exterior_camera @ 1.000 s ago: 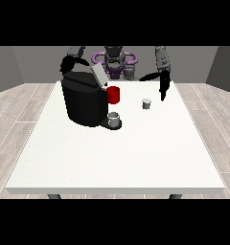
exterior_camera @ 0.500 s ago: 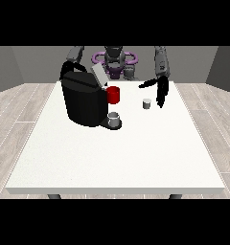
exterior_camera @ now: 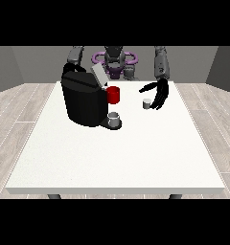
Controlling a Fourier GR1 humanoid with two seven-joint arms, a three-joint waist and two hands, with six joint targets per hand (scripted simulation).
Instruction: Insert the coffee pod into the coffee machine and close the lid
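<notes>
Pod (exterior_camera: 146,104) upright on the table (exterior_camera: 117,158) near its far edge, just beside the hand at the view's right (exterior_camera: 159,94), fingers spread wide, holding nothing. Could tip or skid toward the red cup (exterior_camera: 113,94) if brushed. Machine (exterior_camera: 84,98) lid (exterior_camera: 98,74) raised. Other hand hidden behind the machine; state cannot be told.

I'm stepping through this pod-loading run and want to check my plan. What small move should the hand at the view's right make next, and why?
Probably ease a little further toward the coffee pod and curl the fingers around it. The hand at the view's right is open just beside the pod, which stands on the table ungrasped, and the coffee machine has its lid raised.
</notes>
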